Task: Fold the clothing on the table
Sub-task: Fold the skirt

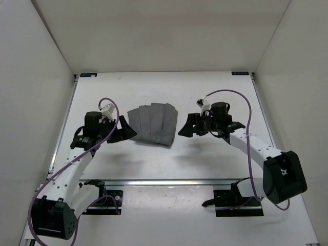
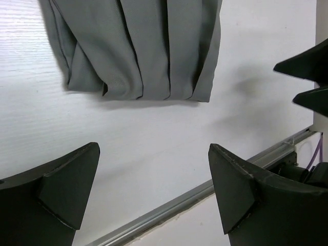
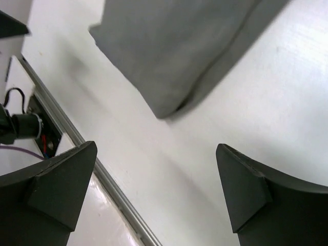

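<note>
Top external view gives me the dark grey pleated skirt of soft fabric (image 1: 152,125) lying near the middle of the flat white matte table (image 1: 164,164), between my two arms. The left gripper (image 1: 124,129) sits just beside its left edge and the right gripper (image 1: 186,126) a little off its right edge. On both wrist views the jaws stand wide with nothing between them and bare tabletop under them.

From the left wrist the skirt's near hem looks layered, with one corner (image 2: 84,77) bunched and tucked under, so I judge it to be doubled over.

My worries from here:
- A low fingertip could snag a side edge as an arm swings and drag the stack askew.
- Soft pleats may fan apart if nudged.
- A pinch at the hem may catch only the top layer and peel the fold open.
</note>
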Action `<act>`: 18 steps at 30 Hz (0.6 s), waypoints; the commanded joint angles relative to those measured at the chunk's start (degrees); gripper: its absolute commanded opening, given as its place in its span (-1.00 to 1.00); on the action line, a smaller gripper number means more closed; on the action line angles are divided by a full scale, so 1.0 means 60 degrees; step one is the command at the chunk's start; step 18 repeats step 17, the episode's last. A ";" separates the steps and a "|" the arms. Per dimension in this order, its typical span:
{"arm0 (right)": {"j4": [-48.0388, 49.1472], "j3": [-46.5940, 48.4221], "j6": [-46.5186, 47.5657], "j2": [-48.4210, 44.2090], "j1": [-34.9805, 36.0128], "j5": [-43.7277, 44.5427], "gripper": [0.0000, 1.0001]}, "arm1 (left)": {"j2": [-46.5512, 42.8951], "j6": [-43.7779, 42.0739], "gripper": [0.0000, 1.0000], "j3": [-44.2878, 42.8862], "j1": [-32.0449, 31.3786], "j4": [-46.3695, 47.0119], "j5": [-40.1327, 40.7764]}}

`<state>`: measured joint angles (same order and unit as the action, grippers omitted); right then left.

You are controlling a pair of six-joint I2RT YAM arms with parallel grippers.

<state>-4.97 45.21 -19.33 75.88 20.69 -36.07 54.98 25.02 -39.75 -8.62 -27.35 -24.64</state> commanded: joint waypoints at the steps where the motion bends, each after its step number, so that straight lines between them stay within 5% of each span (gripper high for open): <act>1: 0.0213 -0.0254 0.0395 -0.0867 0.0184 0.0300 0.98 | -0.0886 -0.0536 0.97 0.0062 0.0105 -0.0378 0.0063; 13: 0.1973 -0.1148 -0.0236 -0.1498 0.0741 -0.0741 0.98 | -0.1619 -0.1342 0.97 -0.0977 -0.0321 -0.1929 0.1045; 18: 0.1183 -0.0581 0.0363 -0.0960 0.1455 0.2131 1.00 | -0.1533 -0.1722 0.98 -0.1402 -0.0160 -0.2748 0.1834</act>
